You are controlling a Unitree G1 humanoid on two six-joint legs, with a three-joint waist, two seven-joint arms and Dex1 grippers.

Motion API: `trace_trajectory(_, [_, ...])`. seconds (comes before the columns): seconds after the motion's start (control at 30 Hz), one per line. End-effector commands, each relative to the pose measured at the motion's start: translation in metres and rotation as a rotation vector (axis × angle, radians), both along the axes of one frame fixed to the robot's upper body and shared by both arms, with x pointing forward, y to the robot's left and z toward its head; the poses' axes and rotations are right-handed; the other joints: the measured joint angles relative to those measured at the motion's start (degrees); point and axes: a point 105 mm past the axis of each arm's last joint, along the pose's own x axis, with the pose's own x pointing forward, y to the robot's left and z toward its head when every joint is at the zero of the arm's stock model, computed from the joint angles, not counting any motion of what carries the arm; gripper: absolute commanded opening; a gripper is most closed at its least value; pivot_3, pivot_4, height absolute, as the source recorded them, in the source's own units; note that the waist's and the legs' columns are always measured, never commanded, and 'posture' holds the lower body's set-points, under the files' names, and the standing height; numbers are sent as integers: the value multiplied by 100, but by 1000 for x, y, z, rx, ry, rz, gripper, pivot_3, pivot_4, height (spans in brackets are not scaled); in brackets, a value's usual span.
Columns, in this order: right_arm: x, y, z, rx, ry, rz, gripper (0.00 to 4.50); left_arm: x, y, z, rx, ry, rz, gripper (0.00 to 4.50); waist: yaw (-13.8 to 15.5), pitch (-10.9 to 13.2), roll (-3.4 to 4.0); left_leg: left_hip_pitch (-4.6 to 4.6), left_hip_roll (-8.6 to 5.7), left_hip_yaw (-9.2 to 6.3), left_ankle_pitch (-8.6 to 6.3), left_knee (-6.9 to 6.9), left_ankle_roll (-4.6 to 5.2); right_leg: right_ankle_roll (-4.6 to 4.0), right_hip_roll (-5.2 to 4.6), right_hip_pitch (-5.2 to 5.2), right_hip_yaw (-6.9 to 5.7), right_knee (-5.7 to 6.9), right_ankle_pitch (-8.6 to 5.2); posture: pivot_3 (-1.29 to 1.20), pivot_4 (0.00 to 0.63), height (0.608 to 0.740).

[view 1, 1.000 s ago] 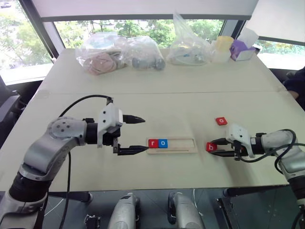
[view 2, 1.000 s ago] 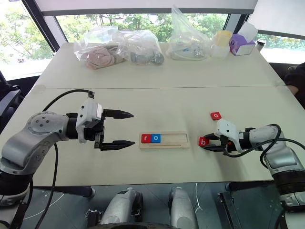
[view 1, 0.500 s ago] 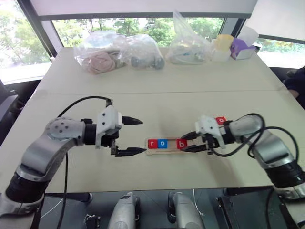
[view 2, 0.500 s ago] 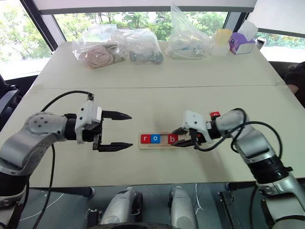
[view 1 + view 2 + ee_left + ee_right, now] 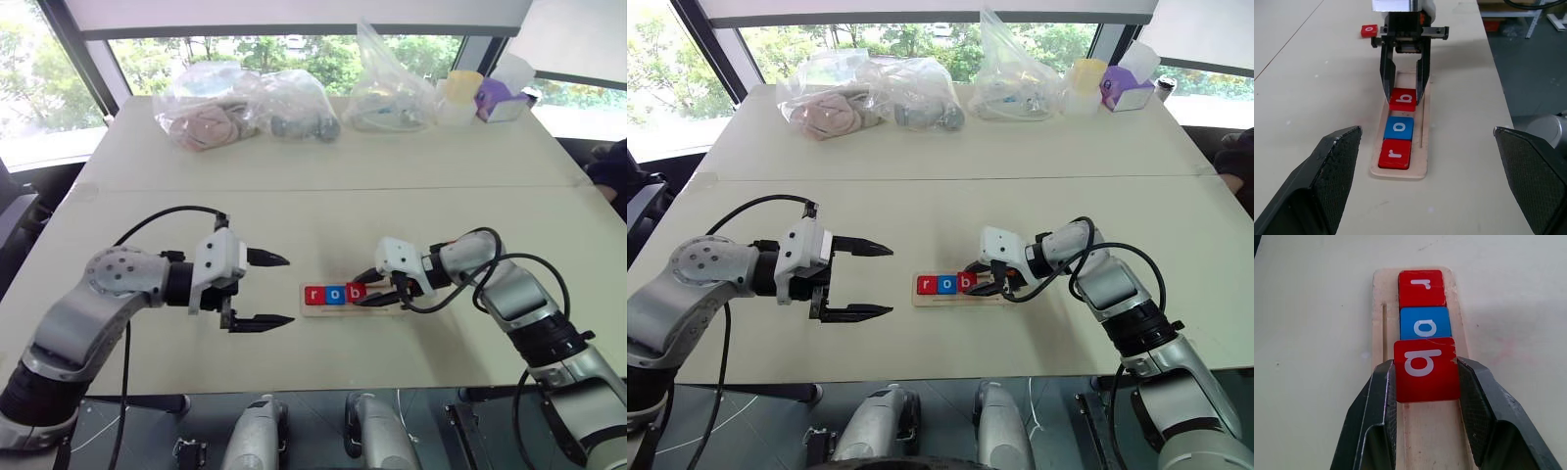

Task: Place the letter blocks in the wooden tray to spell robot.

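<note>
Right claw [image 5: 377, 290] clamped on b tile [image 5: 1426, 368], over tray [image 5: 1422, 147]
Arm reaches left, b beside o [image 5: 1399, 128] after r [image 5: 1395, 153]. Left claw [image 5: 274, 291] wide open, empty, beside tray.

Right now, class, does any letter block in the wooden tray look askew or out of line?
Yes: the red b block. The right claw grips it over the wooden tray, and its edge overlaps the blue o block instead of lying flat. The red r block sits straight.
</note>
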Motion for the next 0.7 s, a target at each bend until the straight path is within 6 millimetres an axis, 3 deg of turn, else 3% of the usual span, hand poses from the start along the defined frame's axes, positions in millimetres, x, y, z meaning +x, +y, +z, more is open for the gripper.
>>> trace_trajectory(0.03, [1, 4, 6, 17, -31, 16, 1169, -3, 2, 8, 4, -56, -1, 4500, -1, 0, 0, 0, 1, 0, 0, 0, 0, 0, 1, 0, 0, 0, 0, 0, 150, 740])
trace_trajectory(0.7, [5, 3, 0, 7, -36, 3, 1169, 1, -3, 12, -3, -63, -6, 4500, -1, 0, 0, 1, 0, 1, 0, 0, 0, 1, 1, 1, 0, 0, 0, 0, 150, 740])
